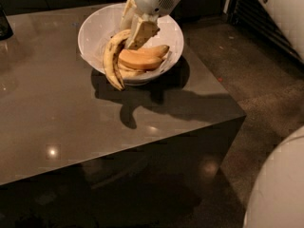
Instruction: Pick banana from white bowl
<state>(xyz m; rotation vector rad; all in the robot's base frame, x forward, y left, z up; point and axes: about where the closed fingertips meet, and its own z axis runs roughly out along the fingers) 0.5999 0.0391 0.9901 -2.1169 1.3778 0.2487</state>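
The white bowl (92, 30) stands at the far middle of the dark glossy table. My gripper (135, 28) comes down into it from above and is shut on the upper end of the banana (112, 63), which is long, curved and speckled. The banana is tilted up, and its lower end hangs out over the bowl's front left rim, above the table. Its shadow falls on the tabletop below.
Shorter orange-yellow bananas (140, 60) lie in the bowl, right of the gripper. A dark object (4, 25) stands at the table's far left edge. The table's right edge drops to the floor (266, 94). My white body (282, 189) fills the lower right corner.
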